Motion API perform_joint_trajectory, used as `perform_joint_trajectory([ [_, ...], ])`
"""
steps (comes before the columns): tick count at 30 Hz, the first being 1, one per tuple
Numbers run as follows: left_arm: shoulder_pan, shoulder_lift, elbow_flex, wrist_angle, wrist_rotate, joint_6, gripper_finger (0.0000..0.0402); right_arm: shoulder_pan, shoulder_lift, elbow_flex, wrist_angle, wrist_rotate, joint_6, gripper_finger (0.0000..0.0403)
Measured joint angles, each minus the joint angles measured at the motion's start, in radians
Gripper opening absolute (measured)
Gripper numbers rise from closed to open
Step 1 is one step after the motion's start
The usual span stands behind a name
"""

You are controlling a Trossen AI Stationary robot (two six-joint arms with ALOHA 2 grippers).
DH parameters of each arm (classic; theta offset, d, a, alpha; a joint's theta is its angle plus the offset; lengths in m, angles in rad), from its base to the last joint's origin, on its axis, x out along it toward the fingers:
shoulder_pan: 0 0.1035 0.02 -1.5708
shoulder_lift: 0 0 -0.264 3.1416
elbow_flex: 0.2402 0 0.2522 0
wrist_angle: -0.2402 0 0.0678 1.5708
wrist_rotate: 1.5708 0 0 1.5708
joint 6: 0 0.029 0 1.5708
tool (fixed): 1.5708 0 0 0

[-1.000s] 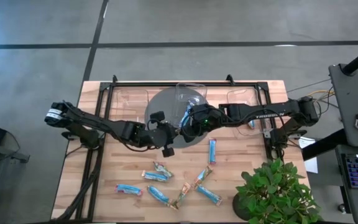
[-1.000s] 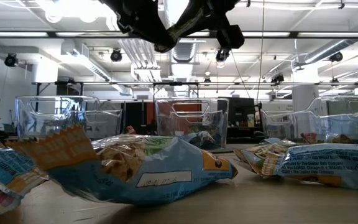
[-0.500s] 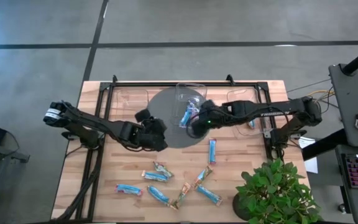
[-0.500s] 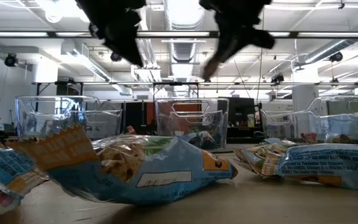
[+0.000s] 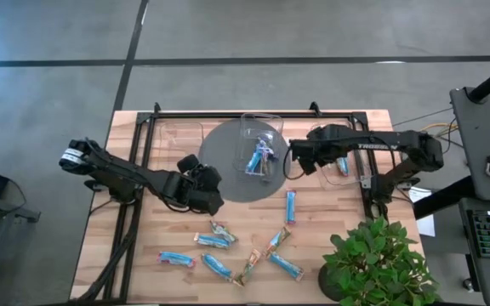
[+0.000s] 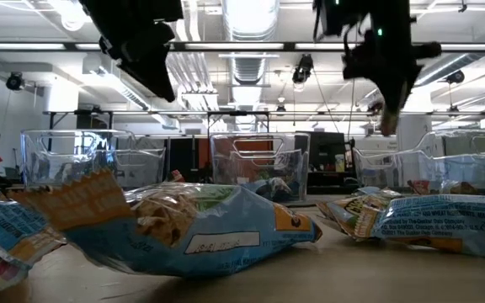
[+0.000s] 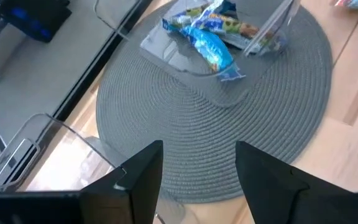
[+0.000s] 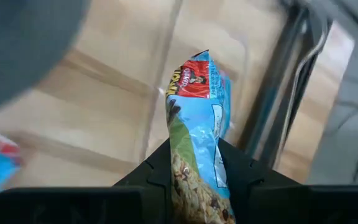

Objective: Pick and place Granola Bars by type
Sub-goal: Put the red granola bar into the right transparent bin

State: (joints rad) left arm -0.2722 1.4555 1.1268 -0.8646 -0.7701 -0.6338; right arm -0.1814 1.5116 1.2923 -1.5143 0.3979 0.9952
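Right claw (image 8: pixel 194 171) grips blue granola bar (image 8: pixel 197 124), long axis straight out from fingers; left claw (image 7: pixel 194 171) half open, empty.

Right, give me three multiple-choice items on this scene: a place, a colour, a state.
1. The middle clear bin stands on: A) bare wood B) a round mat C) a keyboard
2. The bar in the right tool is mainly: A) blue B) black C) purple
3. The left tool is: A) shut on a bar B) open, empty C) inside a bin
Answers: B, grey mat shows around the bin; A, blue wrapper between its fingers; B, fingers apart, nothing between.
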Motion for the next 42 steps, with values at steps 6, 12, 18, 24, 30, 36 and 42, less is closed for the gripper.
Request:
perform_joint_trajectory([
  [6,-0.004,0.001,-0.015,-0.002,0.064,-0.051,0.0183,-0.134,0.0,-0.127,0.009,-0.069,-0.04,0.0072],
  [12,-0.013,0.001,-0.043,-0.005,0.159,-0.11,0.0184,-0.232,-0.003,-0.196,0.165,-0.291,-0.153,0.009],
  [18,-0.013,0.001,-0.054,-0.006,0.296,-0.13,0.0184,-0.34,-0.008,-0.215,0.135,-0.376,-0.192,0.0133],
  [24,-0.014,0.001,-0.057,-0.004,0.324,-0.137,0.0184,-0.348,-0.032,-0.138,0.092,-0.271,-0.171,0.0189],
  [30,-0.015,0.001,-0.11,-0.005,0.336,-0.136,0.0184,-0.266,-0.082,-0.044,0.148,-0.26,-0.161,0.0217],
  [36,-0.029,0.0,-0.186,-0.007,0.44,-0.174,0.0184,-0.107,-0.084,0.005,0.212,-0.294,-0.15,0.0221],
  [42,-0.068,-0.001,-0.218,-0.004,0.46,-0.236,0.0184,0.036,-0.029,0.002,0.299,-0.405,-0.052,0.0221],
])
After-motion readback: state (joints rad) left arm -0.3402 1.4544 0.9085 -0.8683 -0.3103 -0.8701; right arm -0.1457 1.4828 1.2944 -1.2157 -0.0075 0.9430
